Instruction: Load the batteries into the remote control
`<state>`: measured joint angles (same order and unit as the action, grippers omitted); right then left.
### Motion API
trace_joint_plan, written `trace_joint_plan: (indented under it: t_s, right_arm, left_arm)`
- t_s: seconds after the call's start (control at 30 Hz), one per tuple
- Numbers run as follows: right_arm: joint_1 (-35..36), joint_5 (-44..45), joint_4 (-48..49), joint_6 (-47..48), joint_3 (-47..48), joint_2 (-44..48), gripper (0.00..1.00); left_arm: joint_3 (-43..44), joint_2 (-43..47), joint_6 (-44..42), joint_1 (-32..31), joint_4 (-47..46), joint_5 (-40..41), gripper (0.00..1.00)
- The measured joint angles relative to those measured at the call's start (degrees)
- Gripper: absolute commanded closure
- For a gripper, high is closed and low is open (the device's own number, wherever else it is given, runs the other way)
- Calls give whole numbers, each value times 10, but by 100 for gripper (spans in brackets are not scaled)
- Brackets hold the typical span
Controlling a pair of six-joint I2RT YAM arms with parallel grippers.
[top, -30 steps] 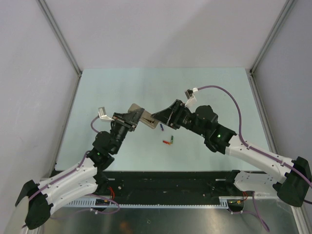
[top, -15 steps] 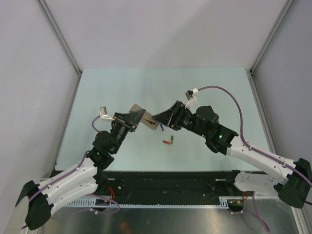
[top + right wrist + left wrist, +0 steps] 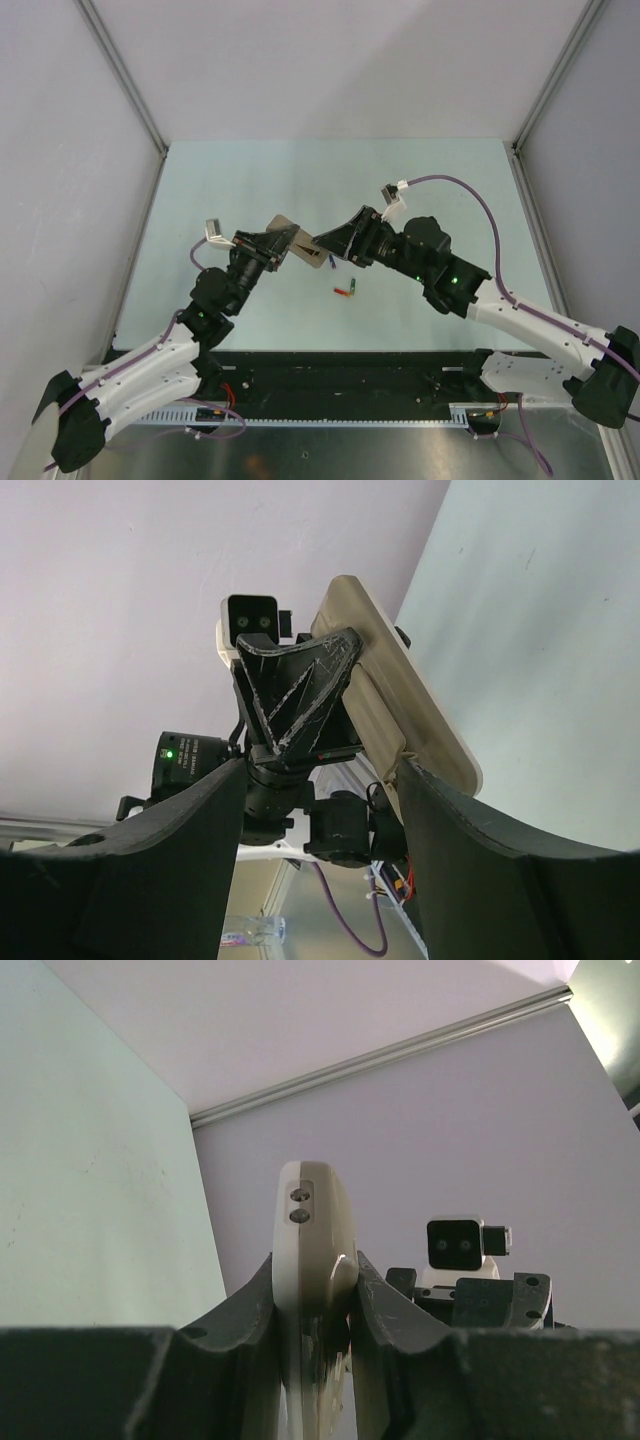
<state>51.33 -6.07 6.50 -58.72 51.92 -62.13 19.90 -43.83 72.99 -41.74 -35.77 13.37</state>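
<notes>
From above, we saw the left gripper (image 3: pixel 284 241) clamped on the remote (image 3: pixel 311 256), holding it at a slant above the middle of the table (image 3: pixel 250 180). The right gripper (image 3: pixel 328 244) sat right at the remote's lower end; whether it touched there we could not tell. The batteries all lay loose on the table: the blue battery (image 3: pixel 331 262) just beside the remote's lower end, the red battery (image 3: pixel 343 292) and the green battery (image 3: pixel 356 288) close together a little nearer the arms. In the left wrist view, the remote (image 3: pixel 315 1250) stood edge-on between the closed jaws, gripped by its two broad faces, and no battery bay showed from that side. In the right wrist view, the right gripper's jaws stood wide apart with nothing between them, and the remote (image 3: pixel 405 705) ran slantwise ahead, pinched by the left gripper's fingers (image 3: pixel 295 695). We judged that loading had not begun and that the step in hand was presenting the remote, most likely to get at its back. The next move, as we read it, called for the open right gripper to work on that back or go down for a battery, with the left grip firm enough that the remote would not twist.
</notes>
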Motion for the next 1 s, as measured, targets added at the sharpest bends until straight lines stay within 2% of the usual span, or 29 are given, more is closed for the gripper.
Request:
trace_joint_plan:
  t_s: [1.0]
  right_arm:
    - [7, 21, -26, 7, 12, 2, 29]
  left_arm:
    - [0, 0, 17, 0, 2, -7, 100]
